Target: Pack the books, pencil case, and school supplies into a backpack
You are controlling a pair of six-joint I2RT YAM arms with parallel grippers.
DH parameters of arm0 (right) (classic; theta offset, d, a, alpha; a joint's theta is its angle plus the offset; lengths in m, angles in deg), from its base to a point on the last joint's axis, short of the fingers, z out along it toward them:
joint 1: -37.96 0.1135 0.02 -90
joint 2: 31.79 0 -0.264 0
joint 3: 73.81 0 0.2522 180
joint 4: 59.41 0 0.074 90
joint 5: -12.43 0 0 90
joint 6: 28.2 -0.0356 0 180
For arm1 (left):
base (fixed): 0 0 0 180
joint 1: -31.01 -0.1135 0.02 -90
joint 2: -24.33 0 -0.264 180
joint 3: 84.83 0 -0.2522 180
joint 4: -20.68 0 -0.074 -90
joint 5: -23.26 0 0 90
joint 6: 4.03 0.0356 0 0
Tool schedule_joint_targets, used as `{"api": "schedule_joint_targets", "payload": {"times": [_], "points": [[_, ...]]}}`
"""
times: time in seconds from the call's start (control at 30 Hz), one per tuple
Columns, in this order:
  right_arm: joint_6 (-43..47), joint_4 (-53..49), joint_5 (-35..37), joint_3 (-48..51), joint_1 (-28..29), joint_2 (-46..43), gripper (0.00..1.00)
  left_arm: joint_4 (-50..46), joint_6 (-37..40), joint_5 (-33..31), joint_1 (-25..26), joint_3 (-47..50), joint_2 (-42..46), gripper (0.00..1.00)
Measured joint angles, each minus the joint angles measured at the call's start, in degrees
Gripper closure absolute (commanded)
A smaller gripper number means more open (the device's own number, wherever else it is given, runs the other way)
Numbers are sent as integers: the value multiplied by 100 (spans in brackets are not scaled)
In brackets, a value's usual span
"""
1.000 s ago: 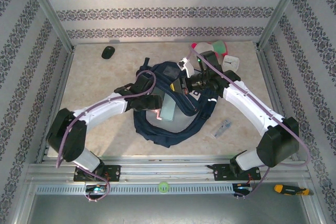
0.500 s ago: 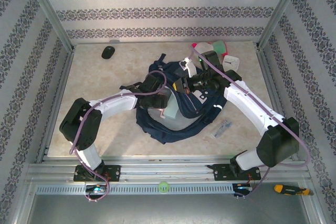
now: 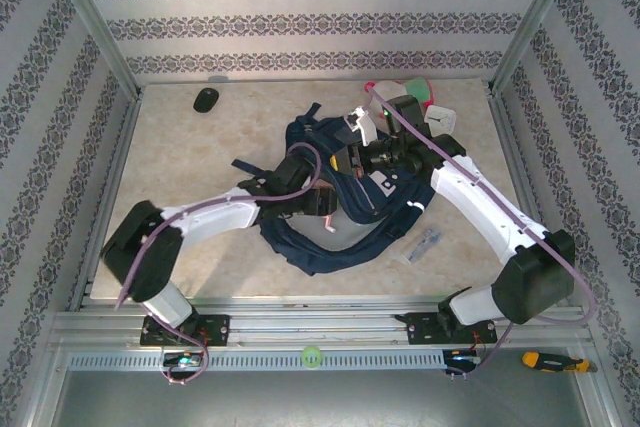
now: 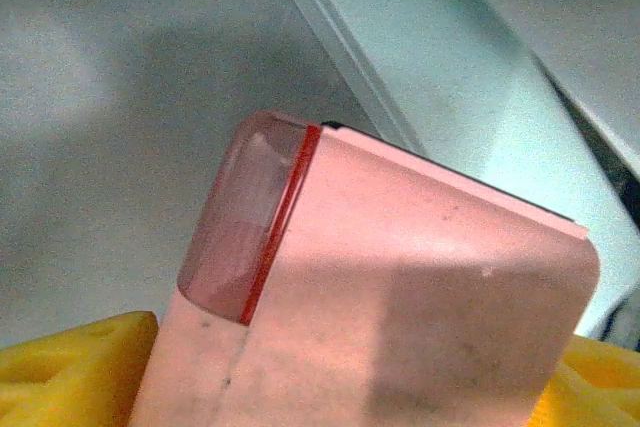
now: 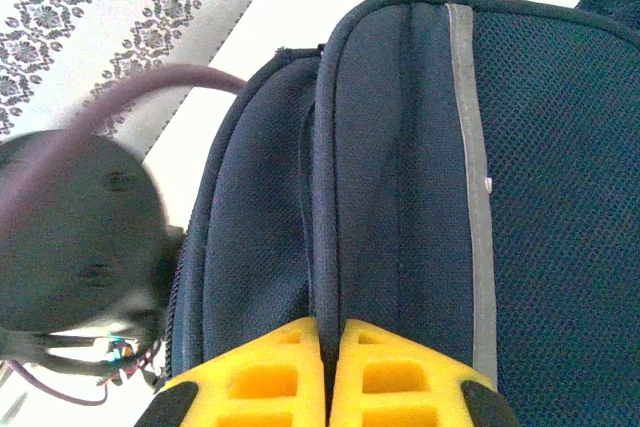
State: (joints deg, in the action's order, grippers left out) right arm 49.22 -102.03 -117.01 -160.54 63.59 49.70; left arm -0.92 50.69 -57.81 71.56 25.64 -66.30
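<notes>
The navy backpack (image 3: 330,247) lies open in the middle of the table. My left gripper (image 3: 322,209) reaches into its mouth. In the left wrist view a flat pale pink piece (image 4: 400,277) stands between the yellow fingers (image 4: 80,367) of the left gripper (image 4: 360,339); whether they still press it is unclear. A pale teal square (image 4: 450,77) leans behind it. My right gripper (image 3: 350,160) is shut on the backpack's upper rim, its pads (image 5: 270,377) pinching a navy seam of the backpack (image 5: 400,147). A slim clear packet (image 3: 425,244) lies right of the bag. Books and pencil case are out of view.
A black mouse (image 3: 205,99) sits at the back left. A white clock (image 3: 440,119) and a pink-and-white plush toy (image 3: 405,90) are at the back right, close behind the right arm. A screwdriver (image 3: 545,360) rests on the rail off the table.
The left arm has pushed farther right into the backpack, and the teal square is now out of the top view, while a tip of the pink piece still shows. The right gripper kept its hold on the rim.
</notes>
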Motion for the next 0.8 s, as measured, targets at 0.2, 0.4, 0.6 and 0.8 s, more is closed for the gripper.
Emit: {"api": "schedule_joint_targets", "payload": {"times": [0.2,0.4,0.6,0.8], "points": [[-17,0,-44,0,0,-13,100,238,-164,-153,0,448,734,20],[-79,17,-74,31,0,-13,100,789,-450,-162,13,1493,1270,25],[-85,72,-74,90,0,-68,100,857,-828,-243,31,1401,1097,48],[-107,107,-74,140,0,-120,100,861,-1316,-339,111,1650,1237,64]]}}
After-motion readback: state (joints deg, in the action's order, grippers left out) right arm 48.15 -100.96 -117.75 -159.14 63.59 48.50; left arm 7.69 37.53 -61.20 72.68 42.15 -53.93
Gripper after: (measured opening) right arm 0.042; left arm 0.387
